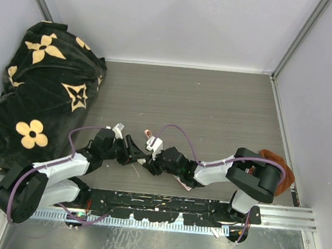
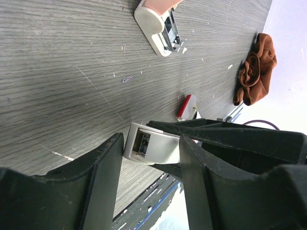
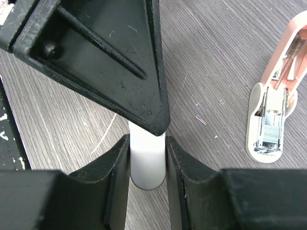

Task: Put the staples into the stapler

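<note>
My right gripper (image 3: 147,143) is shut on a small white stapler (image 3: 147,165) and holds it just above the table near the front middle (image 1: 153,163). My left gripper (image 2: 152,143) is open, its two fingers either side of that stapler's open end (image 2: 144,143), facing the right gripper (image 1: 135,153). A second stapler (image 3: 271,124) lies swung open on the table, pink top back, a silvery staple strip in its channel; it also shows in the top view (image 1: 151,139). The staples' red-and-white box (image 2: 187,106) lies beyond the grippers, by the right arm.
A black cloth with tan flowers (image 1: 39,94) fills the left side. A crumpled brown cloth (image 1: 280,165) lies at the right edge. A loose staple (image 3: 201,120) and small bits lie on the wood-grain table (image 1: 215,105). Walls close the sides and back.
</note>
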Robot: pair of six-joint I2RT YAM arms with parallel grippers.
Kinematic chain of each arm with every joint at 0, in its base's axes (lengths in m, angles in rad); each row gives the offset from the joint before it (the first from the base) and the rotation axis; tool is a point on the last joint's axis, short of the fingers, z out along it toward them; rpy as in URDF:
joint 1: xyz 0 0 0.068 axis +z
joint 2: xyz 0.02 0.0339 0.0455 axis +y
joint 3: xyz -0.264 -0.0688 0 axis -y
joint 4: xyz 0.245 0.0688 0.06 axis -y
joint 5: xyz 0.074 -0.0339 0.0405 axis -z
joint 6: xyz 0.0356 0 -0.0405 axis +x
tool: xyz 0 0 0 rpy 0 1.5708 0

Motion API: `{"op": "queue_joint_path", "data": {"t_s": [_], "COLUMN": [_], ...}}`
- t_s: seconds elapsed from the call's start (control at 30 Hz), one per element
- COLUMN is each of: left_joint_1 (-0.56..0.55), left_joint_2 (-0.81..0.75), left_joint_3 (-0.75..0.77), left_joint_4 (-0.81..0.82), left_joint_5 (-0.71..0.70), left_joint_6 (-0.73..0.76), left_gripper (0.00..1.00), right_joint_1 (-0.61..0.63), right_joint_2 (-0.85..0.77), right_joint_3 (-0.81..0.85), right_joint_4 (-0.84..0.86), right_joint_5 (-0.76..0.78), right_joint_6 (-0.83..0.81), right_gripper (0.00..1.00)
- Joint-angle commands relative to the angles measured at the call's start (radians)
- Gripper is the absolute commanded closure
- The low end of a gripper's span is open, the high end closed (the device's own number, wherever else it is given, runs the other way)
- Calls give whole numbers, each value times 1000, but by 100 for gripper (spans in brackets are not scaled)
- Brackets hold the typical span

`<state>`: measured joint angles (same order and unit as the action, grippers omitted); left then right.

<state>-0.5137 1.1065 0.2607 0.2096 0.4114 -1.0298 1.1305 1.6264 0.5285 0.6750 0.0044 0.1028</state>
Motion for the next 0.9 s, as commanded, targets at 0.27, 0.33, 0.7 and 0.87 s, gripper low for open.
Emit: {"op": "queue_joint_path", "data": {"t_s": [0.27,0.33,0.7,0.87], "left_joint_1": [6,6,6,6], "left_joint_2": [40,39,4,-13], "left_joint_3": [-20,-21,-24,-20], "left_joint_4": [131,139,138,136], "left_joint_5": [83,90,92,85], "left_joint_6": [-52,-57,-86,-89], "left_gripper": [48,51,82,99], "right_joint_1": [2,2,2,2], "right_joint_2": [-74,-74,-73,-117], "right_joint_3": [-9,-9,-8,-22], "right_joint_4": [138,136,113,101], "right_joint_5": [-6,-4,16,17], "right_joint_6": [37,36,55,61], "right_gripper": [99,99,69,35]}}
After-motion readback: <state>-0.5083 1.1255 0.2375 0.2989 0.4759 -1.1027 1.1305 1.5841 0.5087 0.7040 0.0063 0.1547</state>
